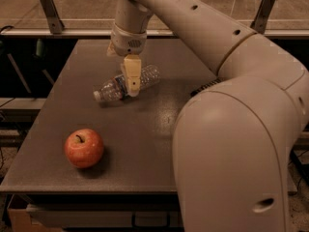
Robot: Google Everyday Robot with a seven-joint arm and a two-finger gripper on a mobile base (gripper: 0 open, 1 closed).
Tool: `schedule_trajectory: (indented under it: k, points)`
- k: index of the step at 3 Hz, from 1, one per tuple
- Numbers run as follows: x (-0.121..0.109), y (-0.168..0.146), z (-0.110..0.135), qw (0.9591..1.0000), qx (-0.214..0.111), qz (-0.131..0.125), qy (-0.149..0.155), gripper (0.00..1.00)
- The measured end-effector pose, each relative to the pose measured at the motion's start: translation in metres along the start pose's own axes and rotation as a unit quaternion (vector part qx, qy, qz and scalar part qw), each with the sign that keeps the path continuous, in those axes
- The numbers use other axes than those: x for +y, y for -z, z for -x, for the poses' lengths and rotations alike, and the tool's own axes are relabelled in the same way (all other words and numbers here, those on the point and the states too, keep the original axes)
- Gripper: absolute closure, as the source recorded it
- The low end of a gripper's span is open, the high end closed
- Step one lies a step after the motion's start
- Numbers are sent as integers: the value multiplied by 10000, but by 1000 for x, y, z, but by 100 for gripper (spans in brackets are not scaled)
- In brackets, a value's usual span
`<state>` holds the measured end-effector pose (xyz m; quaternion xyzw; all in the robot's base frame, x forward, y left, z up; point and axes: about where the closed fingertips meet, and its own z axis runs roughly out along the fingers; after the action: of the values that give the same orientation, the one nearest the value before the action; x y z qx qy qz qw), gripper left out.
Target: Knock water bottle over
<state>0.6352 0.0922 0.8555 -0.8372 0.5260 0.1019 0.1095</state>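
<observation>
Gripper [132, 83] was down at the far-middle of the table [145, 134], pointing straight down from the wrist, and sat right in front of the water bottle [112, 89]. From this angle I couldn't tell how far open it was, or whether it had hold of the bottle or was only against it.

Bottle was on its side on the tabletop, white cap toward the left and base toward the right and slightly farther back. Its midsection was covered by the gripper, so the label band was mostly hidden; only the clear ribbed ends showed on either side.

Apple [84, 147] was upright near the front-left of the table, well apart from the bottle and gripper.

The arm [231, 47] filled the right side and its lower housing blocked the table's right-front corner. A dark object [205, 85] on the table's right side poked out from behind the arm; too much was hidden to identify it.
</observation>
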Motion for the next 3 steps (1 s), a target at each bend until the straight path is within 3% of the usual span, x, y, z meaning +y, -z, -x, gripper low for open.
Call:
schedule_trajectory:
  k: [1, 2, 3]
  points:
    - [-2, 4, -5, 9997, -171, -108, -115, 0]
    - [-4, 33, -24, 9933, -719, -651, -628, 0]
    - [5, 82, -65, 9705, -1385, -1489, -1293, 0]
